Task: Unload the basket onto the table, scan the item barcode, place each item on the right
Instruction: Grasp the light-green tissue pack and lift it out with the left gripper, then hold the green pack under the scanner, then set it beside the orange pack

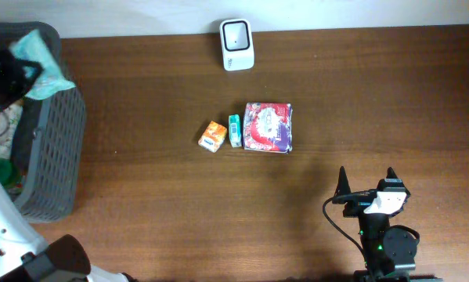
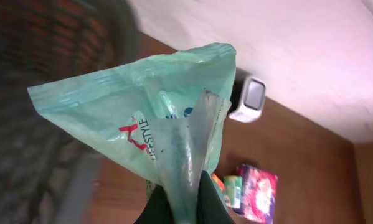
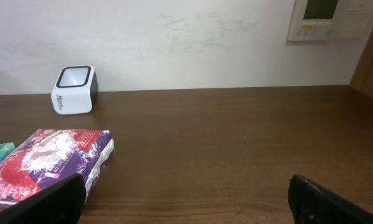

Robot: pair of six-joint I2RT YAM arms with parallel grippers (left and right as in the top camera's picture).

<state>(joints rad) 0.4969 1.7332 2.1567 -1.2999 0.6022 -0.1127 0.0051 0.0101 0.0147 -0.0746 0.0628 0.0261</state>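
- The grey basket [image 1: 58,157] stands at the left end of the table [image 1: 375,94]. It holds more goods, but they are too hidden to name.
- The left gripper [image 2: 183,202] is clenched on a thin flap of the mint-green plastic packet [image 2: 142,124]. It holds the packet in the air above the far end of the basket, well to the left of the reader.
- The packet's visible face shows red and blue print but no barcode. I cannot tell which side carries the code.
- I judge the step in hand to be carrying the packet rightward to set it down on the table. The grip is on loose film only, so the move should be smooth, or the bag may swing or slip out.
- The orange box [image 1: 212,136], the teal box [image 1: 234,130] and the red-and-purple packet [image 1: 268,127] lie in a close row mid-table. A path along the far side would pass clear of them.
- The white barcode scanner [image 1: 236,45] sits at the far edge, just beyond that row, with its dark window on top.
- To scan well, bring the packet low over the window. Turn the wrist until the barcode faces the window, then pause with the film taut, because creased film is hard to read.
- The right gripper [image 1: 367,184] rests at the near right with its fingers spread wide and holding nothing, well apart from everything.
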